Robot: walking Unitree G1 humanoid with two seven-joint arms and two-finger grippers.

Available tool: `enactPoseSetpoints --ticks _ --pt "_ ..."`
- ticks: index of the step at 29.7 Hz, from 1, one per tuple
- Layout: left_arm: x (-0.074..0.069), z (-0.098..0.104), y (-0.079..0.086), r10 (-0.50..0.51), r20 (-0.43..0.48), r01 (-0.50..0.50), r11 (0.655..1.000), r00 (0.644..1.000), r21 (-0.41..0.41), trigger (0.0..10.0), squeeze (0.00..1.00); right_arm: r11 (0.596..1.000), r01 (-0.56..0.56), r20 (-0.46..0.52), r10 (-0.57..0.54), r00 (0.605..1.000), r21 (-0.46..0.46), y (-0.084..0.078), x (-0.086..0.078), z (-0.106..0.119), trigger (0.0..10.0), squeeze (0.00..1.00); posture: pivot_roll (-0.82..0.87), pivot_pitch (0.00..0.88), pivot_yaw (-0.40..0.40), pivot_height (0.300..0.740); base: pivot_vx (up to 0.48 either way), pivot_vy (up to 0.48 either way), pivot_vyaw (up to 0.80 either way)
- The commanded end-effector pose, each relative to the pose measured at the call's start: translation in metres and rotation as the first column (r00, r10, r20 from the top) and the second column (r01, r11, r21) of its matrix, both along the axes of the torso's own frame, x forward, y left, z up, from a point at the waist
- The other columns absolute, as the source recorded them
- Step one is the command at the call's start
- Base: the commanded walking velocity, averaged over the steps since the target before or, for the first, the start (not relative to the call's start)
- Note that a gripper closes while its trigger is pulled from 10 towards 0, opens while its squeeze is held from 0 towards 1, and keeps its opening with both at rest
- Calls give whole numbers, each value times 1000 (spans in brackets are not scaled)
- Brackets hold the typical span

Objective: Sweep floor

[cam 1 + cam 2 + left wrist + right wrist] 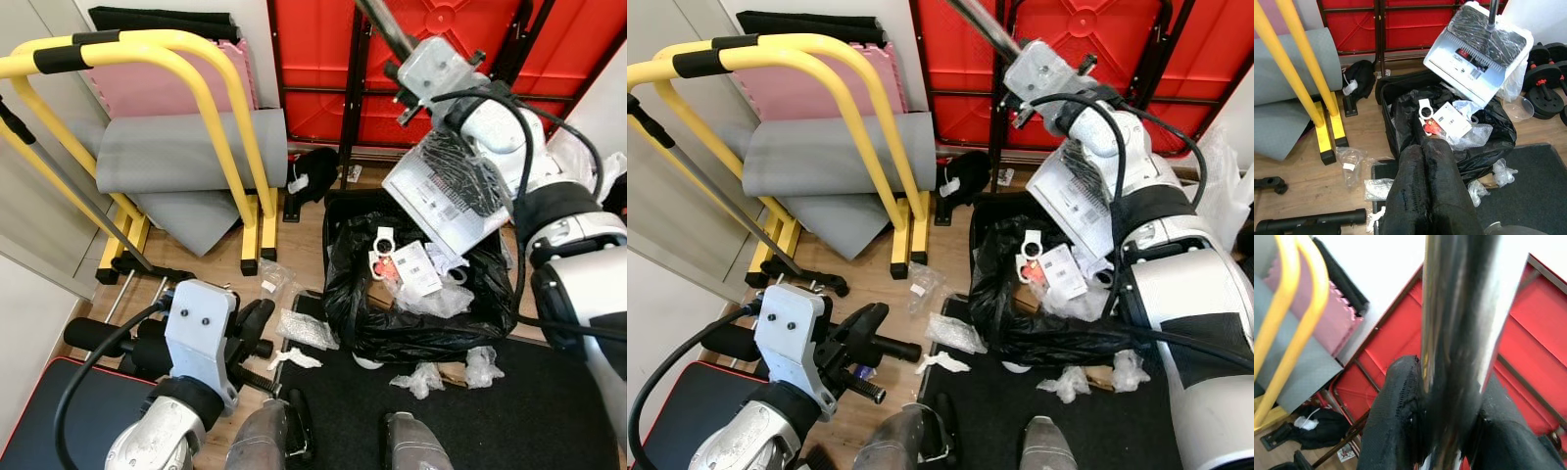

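two grippers in view. left gripper (1422, 196) low at the robot's left over the wood floor (211, 259), fingers pressed together with nothing between them, near clear plastic wrappers (306, 329) at the edge of a dark mat (529, 411). yellow bar frame (211, 98) and grey rolled mats (176, 147) stand far left. black bin bag (411, 313) sits centre, stuffed with packaging. dustpan, wrapped in plastic, hangs tilted over the bag. right gripper (1444, 431) raised high, fingers clamped on the dustpan's metal pole (1454, 323), red folded table (323, 59) behind.
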State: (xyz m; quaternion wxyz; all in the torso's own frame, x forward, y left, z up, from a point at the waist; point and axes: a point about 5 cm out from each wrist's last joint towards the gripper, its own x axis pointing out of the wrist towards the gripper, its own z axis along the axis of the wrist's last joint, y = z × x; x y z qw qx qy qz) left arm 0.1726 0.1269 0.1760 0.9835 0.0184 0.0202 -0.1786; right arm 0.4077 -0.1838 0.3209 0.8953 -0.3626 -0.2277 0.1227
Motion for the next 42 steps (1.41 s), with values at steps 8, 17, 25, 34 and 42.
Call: enactPoseSetpoints --ticks 8,17,25,34,42 --pt "3 -7 3 23 -37 -23 1000 999 4 10000 0 937 -63 -25 76 997 344 -14 -2 11 10000 0 -2 257 13 740 0 0 0" --pt "9 -7 3 17 -20 -17 1000 1000 8 10000 0 893 -46 -80 92 993 447 -26 -7 -14 10000 0 -29 235 15 740 0 0 0" --pt "20 -9 2 3 -11 -3 1000 1000 -15 10000 0 890 -71 -133 146 980 449 -11 -22 -44 10000 0 -61 199 12 740 0 -229 0" --pt "36 -12 3 16 3 -16 1000 1000 -25 10000 0 866 -59 -252 210 945 497 28 -44 -87 10000 0 -87 140 5 740 0 -250 0" --pt "48 -15 10 92 5 -92 994 996 -55 10000 0 873 28 -336 157 929 487 32 -63 -117 10000 0 -109 90 7 740 0 0 0"
